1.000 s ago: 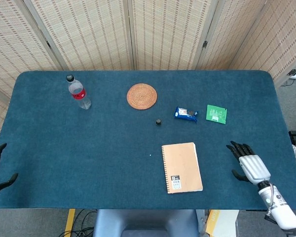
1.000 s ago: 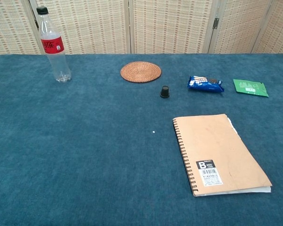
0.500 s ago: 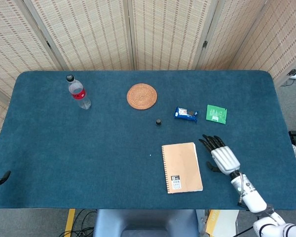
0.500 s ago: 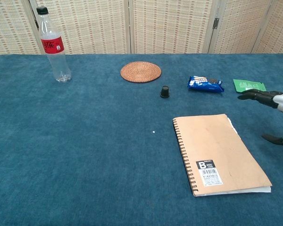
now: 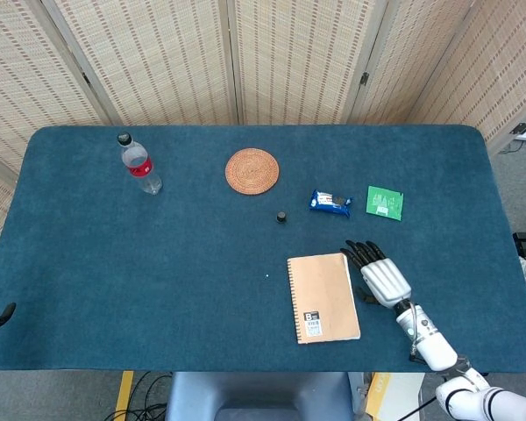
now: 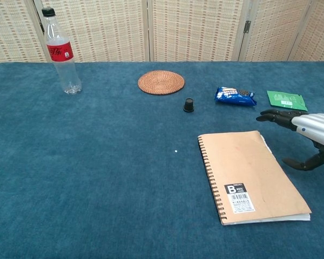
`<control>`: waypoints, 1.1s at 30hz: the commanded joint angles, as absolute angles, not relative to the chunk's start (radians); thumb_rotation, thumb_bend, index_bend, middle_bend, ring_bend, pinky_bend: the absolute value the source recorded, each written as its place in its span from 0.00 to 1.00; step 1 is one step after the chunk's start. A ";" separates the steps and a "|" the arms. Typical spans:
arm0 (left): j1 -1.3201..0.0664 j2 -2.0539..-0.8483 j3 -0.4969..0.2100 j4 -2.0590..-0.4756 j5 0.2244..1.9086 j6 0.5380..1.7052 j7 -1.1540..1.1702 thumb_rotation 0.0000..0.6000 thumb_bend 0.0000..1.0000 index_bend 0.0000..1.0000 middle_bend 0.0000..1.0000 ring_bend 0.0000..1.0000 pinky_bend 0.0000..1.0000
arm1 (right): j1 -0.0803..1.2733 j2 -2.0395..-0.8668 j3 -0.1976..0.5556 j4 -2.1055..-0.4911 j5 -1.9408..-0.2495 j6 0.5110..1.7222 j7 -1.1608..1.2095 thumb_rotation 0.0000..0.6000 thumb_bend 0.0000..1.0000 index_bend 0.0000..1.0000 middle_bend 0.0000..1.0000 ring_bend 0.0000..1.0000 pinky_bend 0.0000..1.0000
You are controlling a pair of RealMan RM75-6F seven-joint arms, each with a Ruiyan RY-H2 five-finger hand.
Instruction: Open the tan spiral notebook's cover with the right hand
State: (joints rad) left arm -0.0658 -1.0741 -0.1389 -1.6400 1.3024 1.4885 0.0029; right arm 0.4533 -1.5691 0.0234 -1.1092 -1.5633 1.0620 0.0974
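Note:
The tan spiral notebook (image 5: pixel 323 297) (image 6: pixel 250 174) lies closed on the blue table, with its spiral along the left edge and a barcode label near the front. My right hand (image 5: pixel 380 274) (image 6: pixel 305 135) hovers just beyond the notebook's right edge with its fingers spread and nothing in it. The thumb reaches toward the notebook's right side; I cannot tell whether it touches. Of my left hand only a dark fingertip (image 5: pixel 3 313) shows at the far left edge of the head view.
A green packet (image 5: pixel 385 203) (image 6: pixel 286 100) and a blue snack pack (image 5: pixel 330 203) (image 6: pixel 235 96) lie behind the notebook. A small black cap (image 5: pixel 281 217) (image 6: pixel 189 104), a round woven coaster (image 5: pixel 252 170) (image 6: pixel 161 82) and a water bottle (image 5: pixel 139 164) (image 6: pixel 60 51) stand further left.
My right hand has moved left across the table from the right edge to the notebook's right side. My left hand has drawn back, almost out of view.

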 commanded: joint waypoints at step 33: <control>-0.051 -1.070 -0.144 -1.648 1.310 1.517 0.003 1.00 0.25 0.13 0.03 0.04 0.18 | 0.488 -1.632 0.029 -1.103 -1.554 1.102 0.132 1.00 0.41 0.00 0.00 0.00 0.00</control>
State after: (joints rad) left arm -0.0517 -1.0699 -0.1437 -1.6474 1.3106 1.5166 0.0036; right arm 0.4848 -1.6277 0.0272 -1.1047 -1.5514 1.0983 0.1260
